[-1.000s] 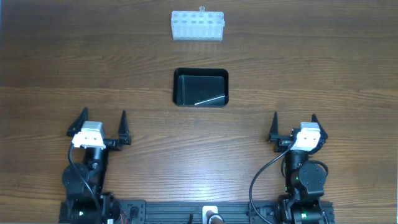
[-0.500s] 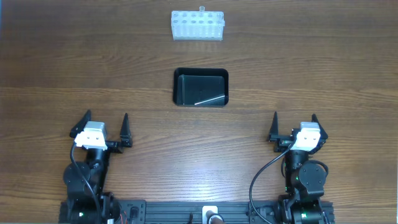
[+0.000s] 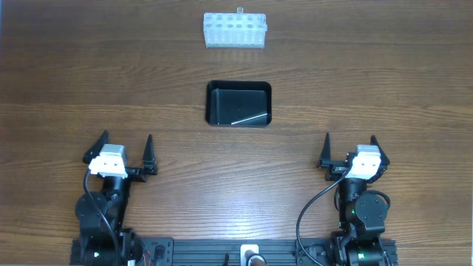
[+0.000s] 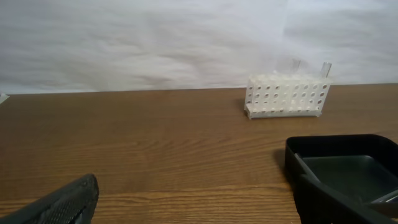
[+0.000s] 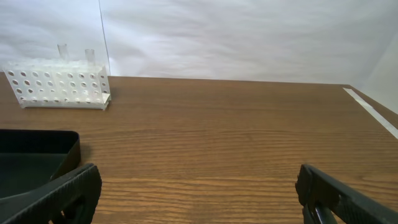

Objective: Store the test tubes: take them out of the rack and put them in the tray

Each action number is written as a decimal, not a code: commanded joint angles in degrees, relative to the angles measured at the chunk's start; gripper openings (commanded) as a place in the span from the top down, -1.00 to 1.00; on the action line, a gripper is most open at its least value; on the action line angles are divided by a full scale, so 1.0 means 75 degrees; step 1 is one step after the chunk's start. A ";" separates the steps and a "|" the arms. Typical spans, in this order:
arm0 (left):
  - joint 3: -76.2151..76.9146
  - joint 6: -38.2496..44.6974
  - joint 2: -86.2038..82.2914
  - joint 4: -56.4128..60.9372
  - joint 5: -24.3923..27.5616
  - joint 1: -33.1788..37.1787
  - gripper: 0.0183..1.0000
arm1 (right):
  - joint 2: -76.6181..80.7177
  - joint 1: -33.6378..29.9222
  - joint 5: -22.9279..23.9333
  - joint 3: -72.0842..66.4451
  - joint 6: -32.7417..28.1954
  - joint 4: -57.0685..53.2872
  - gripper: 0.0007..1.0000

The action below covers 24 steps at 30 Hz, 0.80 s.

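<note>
The white test tube rack (image 3: 233, 30) stands at the far middle of the table. Two clear tubes (image 4: 326, 67) stick up from its back row, seen as well in the right wrist view (image 5: 89, 55). The black tray (image 3: 208, 103) sits nearer, and two test tubes lie in it. My left gripper (image 3: 124, 140) is open near the table's front left, well short of the tray (image 4: 298, 152). My right gripper (image 3: 349, 142) is open at the front right, with the rack (image 5: 59, 87) far off. Neither holds anything.
The wooden table spreads wide on all sides of the rack and tray. A white backdrop rises behind the table's far edge. A pale strip (image 5: 373, 112) runs along the table's right side.
My left gripper has barely moved. The right arm, rack, tray and tubes are as before.
</note>
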 commanded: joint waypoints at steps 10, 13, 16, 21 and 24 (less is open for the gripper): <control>-0.0038 0.0108 -0.0052 -0.0009 0.0125 0.0038 -1.00 | -0.0070 -0.0035 0.0061 -0.0044 -0.0009 0.0286 -0.99; -0.0038 0.0108 -0.0052 -0.0009 0.0128 0.0038 -1.00 | -0.0070 0.0029 0.0076 -0.0044 -0.0012 0.0764 -0.98; -0.0038 0.0108 -0.0052 -0.0009 0.0125 0.0038 -1.00 | -0.0052 0.0044 -0.0440 -0.0044 0.0035 0.1102 -0.99; -0.0038 0.0108 -0.0052 -0.0009 0.0125 0.0038 -1.00 | 0.0545 0.0044 -0.0204 -0.0032 0.0143 0.1900 -0.99; -0.0038 0.0108 -0.0052 -0.0009 0.0125 0.0038 -1.00 | 0.1682 0.0044 -0.0224 0.0259 0.0172 0.2780 -0.98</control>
